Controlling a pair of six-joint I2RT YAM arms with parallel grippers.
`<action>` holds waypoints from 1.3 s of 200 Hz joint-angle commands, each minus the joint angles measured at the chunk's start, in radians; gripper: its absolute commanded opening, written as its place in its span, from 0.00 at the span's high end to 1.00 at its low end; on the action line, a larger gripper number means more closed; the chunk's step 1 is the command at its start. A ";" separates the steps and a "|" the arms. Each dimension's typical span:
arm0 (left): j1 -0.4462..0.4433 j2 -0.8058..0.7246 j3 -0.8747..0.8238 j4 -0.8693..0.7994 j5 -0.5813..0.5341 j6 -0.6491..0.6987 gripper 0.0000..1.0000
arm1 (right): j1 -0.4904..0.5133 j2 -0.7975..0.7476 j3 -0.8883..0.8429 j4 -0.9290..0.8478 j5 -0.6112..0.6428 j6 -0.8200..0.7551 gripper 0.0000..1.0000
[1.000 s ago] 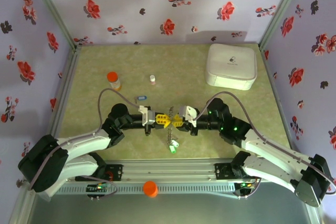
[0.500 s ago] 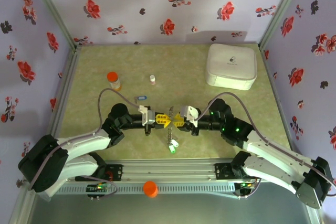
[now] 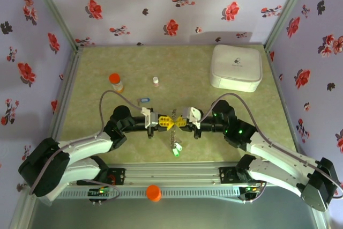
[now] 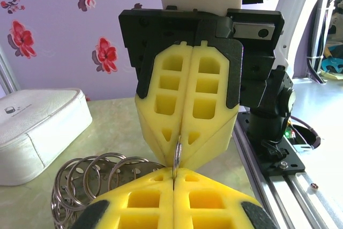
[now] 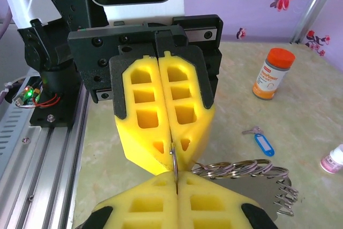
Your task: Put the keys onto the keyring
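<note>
Left claw and right claw both clench the keyring; white box logo unreadable.

right fingers pinched on keyring | blue key apparently lying loose

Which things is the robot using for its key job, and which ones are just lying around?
For the job:
- keyring, pinched between the left fingers and the right fingers
- green key
- blue key on the table

Just lying about:
- white box
- orange-capped bottle
- small pink bottle
</note>
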 commanded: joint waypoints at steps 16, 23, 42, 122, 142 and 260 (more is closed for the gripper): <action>0.004 -0.060 0.006 -0.138 -0.044 0.092 0.76 | 0.031 0.010 0.108 -0.156 0.061 -0.092 1.00; 0.005 -0.079 0.016 -0.201 -0.051 0.124 0.76 | 0.037 0.015 0.130 -0.206 0.077 -0.116 1.00; 0.003 -0.120 0.042 -0.339 -0.070 0.195 0.75 | 0.059 0.052 0.202 -0.343 0.128 -0.181 1.00; -0.004 -0.149 0.103 -0.481 -0.062 0.262 0.79 | 0.129 0.223 0.428 -0.576 0.253 -0.226 1.00; -0.006 -0.146 0.115 -0.507 -0.059 0.279 0.82 | 0.141 0.250 0.456 -0.595 0.256 -0.227 1.00; -0.008 -0.136 0.146 -0.549 -0.035 0.313 0.98 | 0.156 0.278 0.481 -0.616 0.256 -0.213 1.00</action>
